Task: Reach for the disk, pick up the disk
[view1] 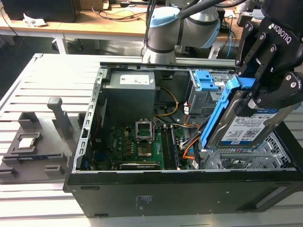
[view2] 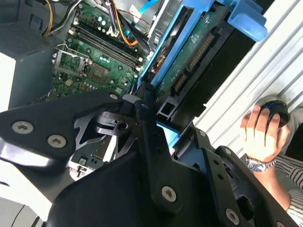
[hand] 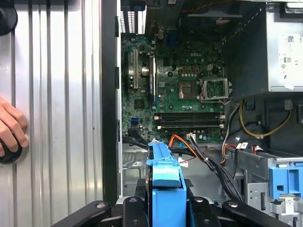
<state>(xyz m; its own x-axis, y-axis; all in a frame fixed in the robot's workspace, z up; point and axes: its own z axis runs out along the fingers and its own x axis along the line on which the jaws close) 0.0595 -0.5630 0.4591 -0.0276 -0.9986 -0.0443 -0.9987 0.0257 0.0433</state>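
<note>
**Disk gripped and tilted up out of the computer case**

Nearest in the exterior view, the black end effector [view1: 265,92] is clamped on the disk [view1: 244,125] by its blue side rails, holding it tilted above the drive cage at the exterior view's right. The slant probably lets the drive clear the cage walls and the orange and black cables [view1: 189,142] bunched beside it. In both wrist views the fingers [view2: 147,123] bracket the blue rail, so the grasp looks secure.

Below and beyond lies the open computer case [view1: 85,137] with its green motherboard [view1: 142,146] and empty processor socket [view1: 144,130]. Farther back a bare blue bracket [view1: 206,80] stands in the upper bay.

A person's hand [view2: 258,135] rests on a dark round object at the slatted metal bench [view1: 57,75].
</note>
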